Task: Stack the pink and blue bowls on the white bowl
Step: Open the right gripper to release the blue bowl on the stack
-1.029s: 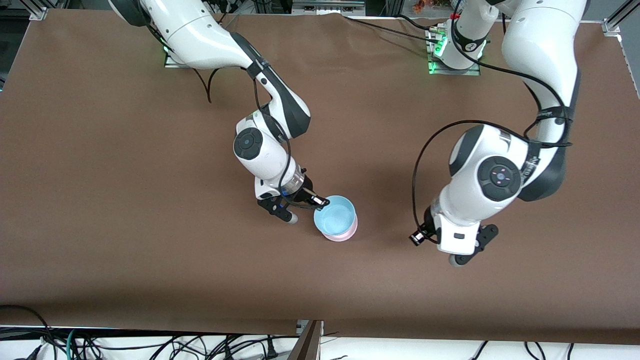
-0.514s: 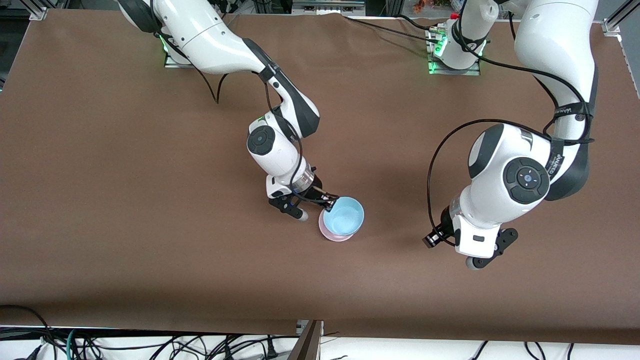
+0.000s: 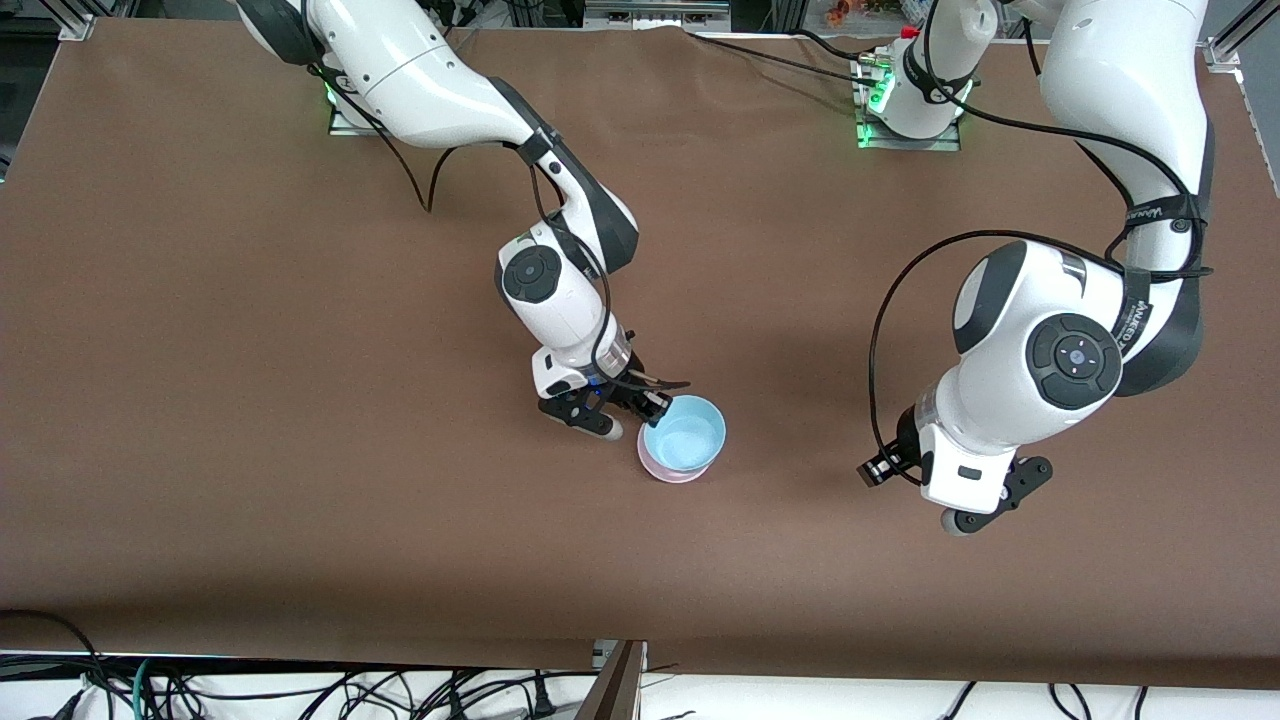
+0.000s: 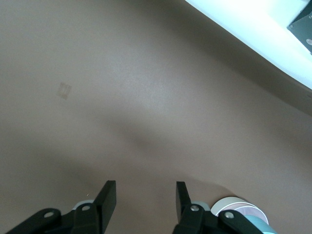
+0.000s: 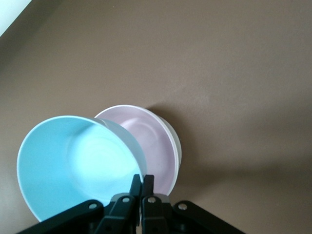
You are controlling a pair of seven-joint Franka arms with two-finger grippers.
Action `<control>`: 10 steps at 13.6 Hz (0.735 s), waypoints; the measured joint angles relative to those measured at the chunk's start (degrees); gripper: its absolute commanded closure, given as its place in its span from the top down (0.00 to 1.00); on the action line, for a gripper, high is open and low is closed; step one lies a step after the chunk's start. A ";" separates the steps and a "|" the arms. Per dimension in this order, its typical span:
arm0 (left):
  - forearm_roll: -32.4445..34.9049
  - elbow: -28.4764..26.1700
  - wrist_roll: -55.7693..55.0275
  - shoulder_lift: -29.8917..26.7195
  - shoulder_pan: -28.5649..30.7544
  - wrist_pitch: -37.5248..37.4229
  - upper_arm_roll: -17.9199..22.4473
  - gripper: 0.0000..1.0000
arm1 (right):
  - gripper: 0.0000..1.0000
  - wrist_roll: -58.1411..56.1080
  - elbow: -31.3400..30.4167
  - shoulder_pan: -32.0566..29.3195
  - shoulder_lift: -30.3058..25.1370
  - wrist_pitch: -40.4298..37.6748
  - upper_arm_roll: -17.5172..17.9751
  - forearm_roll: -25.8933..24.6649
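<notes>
Pink bowl point(image 5: 156, 141) sits nested in white bowl point(image 5: 175, 141). Right gripper point(image 5: 142, 187) pinches blue bowl point(image 3: 685, 432) rim at 10 o'clock, tilted above stack, unreleased. Left gripper point(image 4: 145, 200) waits, jaws apart, empty.

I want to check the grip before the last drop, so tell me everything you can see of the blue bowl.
The blue bowl is small, round, plain sky blue and looks like smooth plastic, empty inside. The right gripper is shut on its rim, holding it tilted over the pink bowl, which is nested in a white bowl on the brown table. It overlaps the pink bowl off-centre and is not yet seated in it. Whether they touch cannot be told.
</notes>
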 measured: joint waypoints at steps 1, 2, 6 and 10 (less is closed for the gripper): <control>0.00 0.00 0.02 0.00 0.00 0.00 -0.01 0.58 | 0.00 0.00 -0.01 0.00 0.01 -0.01 -0.05 -0.83; 0.00 0.00 0.03 0.00 0.00 0.00 -0.01 0.58 | 0.00 0.00 -0.02 0.00 0.02 -0.01 -0.07 -1.19; 0.00 -0.01 0.06 0.00 0.00 -0.07 -0.01 0.58 | 0.00 -0.10 -0.03 0.00 0.04 -0.01 -0.39 -1.58; 0.00 -0.02 0.06 0.00 0.00 -0.11 -0.01 0.58 | 0.00 -0.45 -0.04 0.00 0.05 -0.92 -0.60 -2.71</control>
